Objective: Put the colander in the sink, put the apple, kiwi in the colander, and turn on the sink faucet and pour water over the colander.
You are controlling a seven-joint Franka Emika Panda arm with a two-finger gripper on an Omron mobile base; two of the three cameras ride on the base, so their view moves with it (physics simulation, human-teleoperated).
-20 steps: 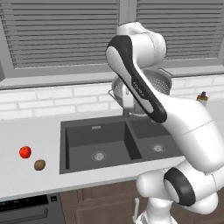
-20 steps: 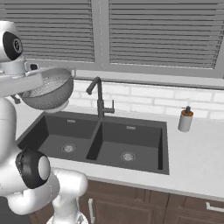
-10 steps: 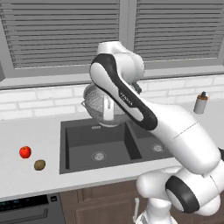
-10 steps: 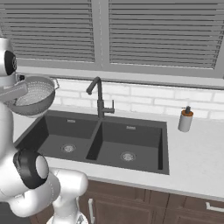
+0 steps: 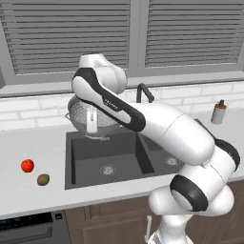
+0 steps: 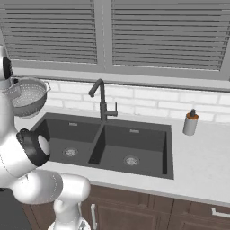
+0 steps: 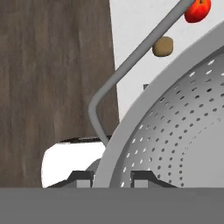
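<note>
My tool (image 7: 106,177) was clamped on the rim of the colander (image 5: 88,114), held above the back edge of the left basin of the sink (image 5: 102,155). Bowl looked tilted, though the arm hid much. Judged best: level it, lower centred over the drain; apple (image 5: 27,165) and kiwi (image 5: 43,179) waited on the desk (image 5: 28,143).

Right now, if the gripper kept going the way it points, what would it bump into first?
The colander itself: the gripper is shut on its rim, and the mesh bowl lies straight ahead. Past that, probably the wooden floor, though depth is unclear.

Both sink (image 6: 148,134) basins sit wide open mid-frame; only the faucet (image 6: 101,99) at the back edge and the held colander (image 5: 78,113) upper left crowd things.
</note>
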